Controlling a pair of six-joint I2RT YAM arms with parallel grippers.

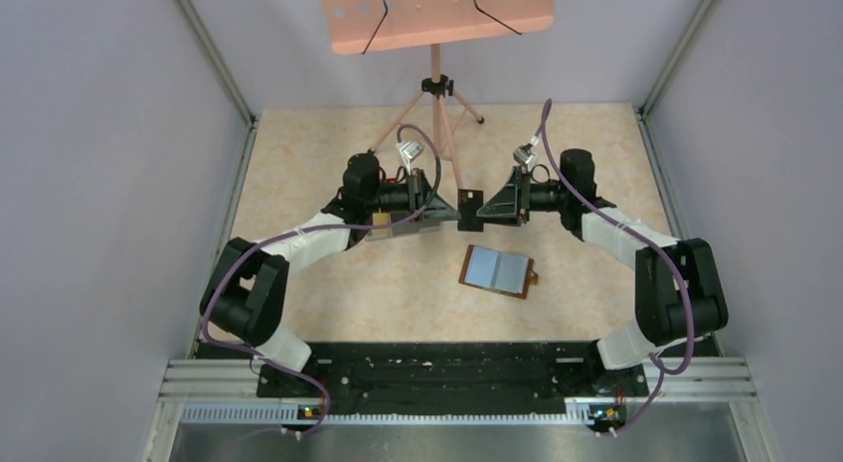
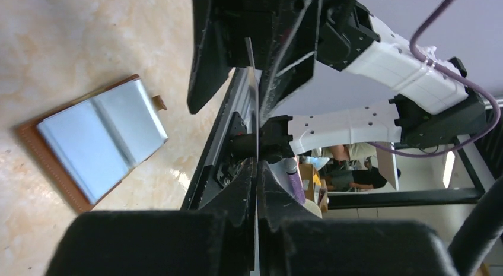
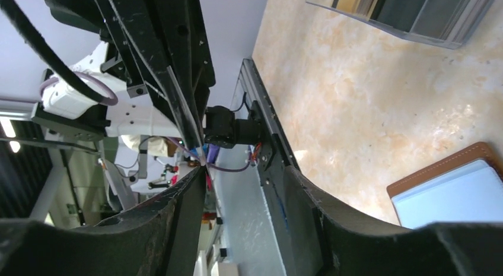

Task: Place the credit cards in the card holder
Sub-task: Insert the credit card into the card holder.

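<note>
black card (image 1: 469, 206) held in mid-air between two grippers, wallet (image 1: 497, 271) open on the table (image 1: 328, 144) below.
left gripper (image 2: 258, 172) clenched on the near end of the card, edge-on to its wrist camera; right gripper (image 1: 484, 206) about half open, fingers standing either side of the far end, no pinch. wallet flat, nearer the arm bases than the meeting point, pale blue panels up, brown rim showing all round. open tabletop on every side; stand legs (image 1: 418, 124) well behind.

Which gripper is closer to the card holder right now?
Right, narrowly. The right gripper hovers just beyond the card holder; the left gripper, shut on a card, faces it from farther left.
</note>
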